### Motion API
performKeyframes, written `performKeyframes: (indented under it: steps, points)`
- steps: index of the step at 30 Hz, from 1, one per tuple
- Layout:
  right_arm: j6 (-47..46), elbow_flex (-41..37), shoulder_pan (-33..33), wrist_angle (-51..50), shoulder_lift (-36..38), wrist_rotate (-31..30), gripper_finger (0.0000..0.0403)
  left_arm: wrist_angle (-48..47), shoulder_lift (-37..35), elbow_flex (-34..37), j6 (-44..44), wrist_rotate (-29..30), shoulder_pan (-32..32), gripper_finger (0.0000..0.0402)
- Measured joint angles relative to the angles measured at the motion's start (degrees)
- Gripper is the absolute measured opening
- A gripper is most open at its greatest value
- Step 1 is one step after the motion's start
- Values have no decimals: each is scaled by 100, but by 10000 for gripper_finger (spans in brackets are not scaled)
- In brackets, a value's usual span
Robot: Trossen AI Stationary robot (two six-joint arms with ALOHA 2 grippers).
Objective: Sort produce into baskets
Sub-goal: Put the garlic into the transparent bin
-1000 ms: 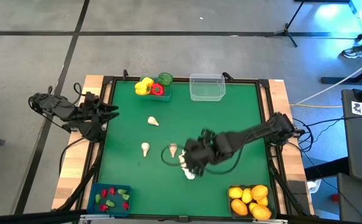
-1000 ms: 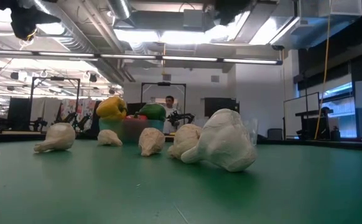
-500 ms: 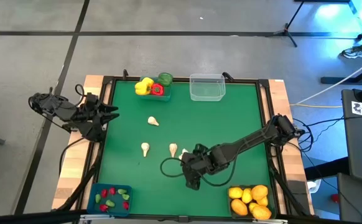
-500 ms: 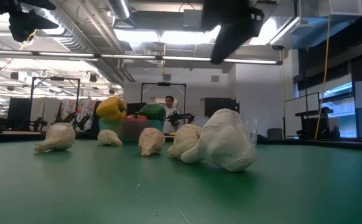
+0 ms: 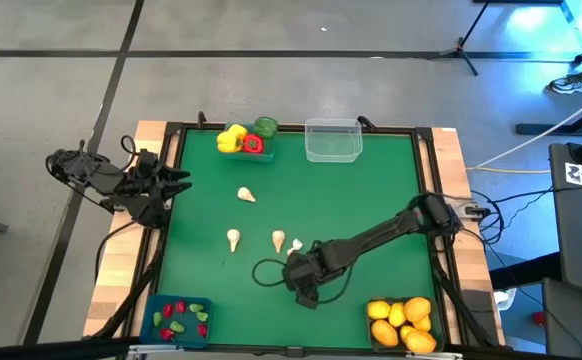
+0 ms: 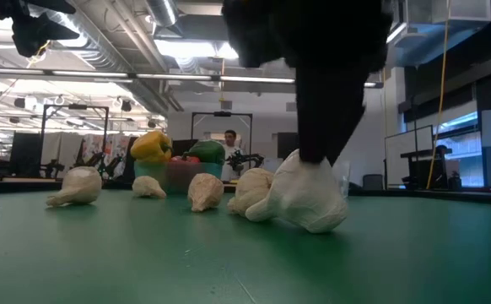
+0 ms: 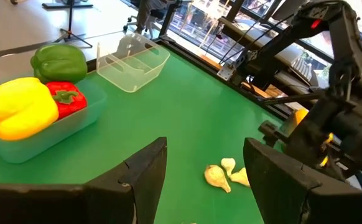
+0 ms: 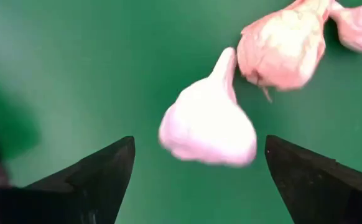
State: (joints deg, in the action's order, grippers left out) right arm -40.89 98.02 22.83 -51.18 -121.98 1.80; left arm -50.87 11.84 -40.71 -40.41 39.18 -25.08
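Observation:
My right gripper is open, low over the mat near the table's near edge. Its two fingers stand on either side of a white garlic bulb, which lies on its side on the mat. In the low view this bulb is the nearest one, and the gripper's dark body reaches down to its top. The arm hides it in the high view. Several more garlic bulbs lie on the mat. My left gripper is open and empty at the table's left edge.
A teal bin with peppers and a clear bin stand at the far edge. A blue bin with red and green pieces stands at the near left. A dark bin with citrus stands at the near right.
My right gripper has gone toward the table's near edge and down. In the low view it has come from the top of the picture to the nearest garlic bulb. The bulbs have not moved.

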Motion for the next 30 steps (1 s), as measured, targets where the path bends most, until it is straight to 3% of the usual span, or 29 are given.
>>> performKeyframes:
  steps: [12, 24, 30]
  points:
    - [58, 7, -185, 36, -530, -142, 346, -2, 0, 0, 25, 2, 2, 208]
    - [52, 68, -186, -41, -539, 67, 211, -142, 0, 0, -2, 2, 1, 208]
    - [209, 280, -180, -174, -405, 278, 210, -146, -1, 0, -4, 4, 1, 208]
